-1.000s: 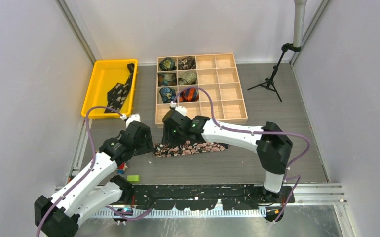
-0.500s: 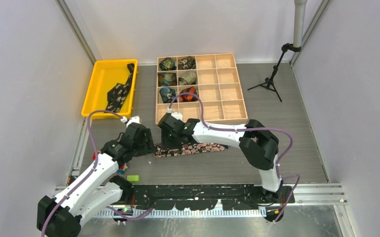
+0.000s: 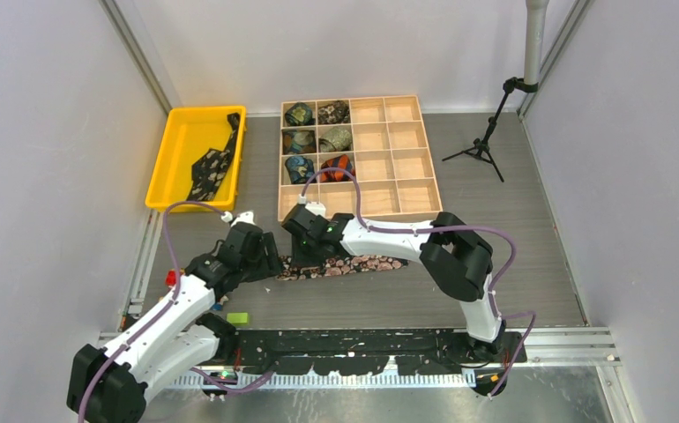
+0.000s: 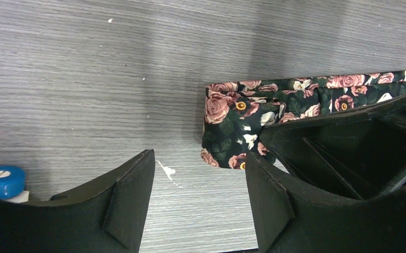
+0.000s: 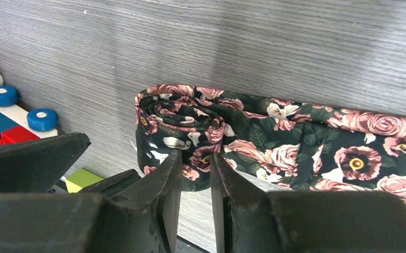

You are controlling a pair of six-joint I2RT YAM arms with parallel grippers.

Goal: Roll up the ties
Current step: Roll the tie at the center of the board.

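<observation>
Your right gripper [image 3: 308,256] sat low on the left end of the floral tie [image 3: 358,264]; the rest of the strip lay flat, running off to its right. Your left gripper [image 3: 265,263] was down just left of that same end, facing the right one. Both sets of jaws showed in the wrist views. Beyond the right gripper stood the wooden tray [image 3: 433,189], with six rolled ties [image 3: 318,141] in its left two columns. Beyond the left gripper, the yellow bin [image 3: 182,141] held the dotted tie [image 3: 212,166].

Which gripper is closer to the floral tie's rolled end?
Right. The right gripper is closing on the coiled end of the floral tie; the left gripper sits open just beside it.
</observation>
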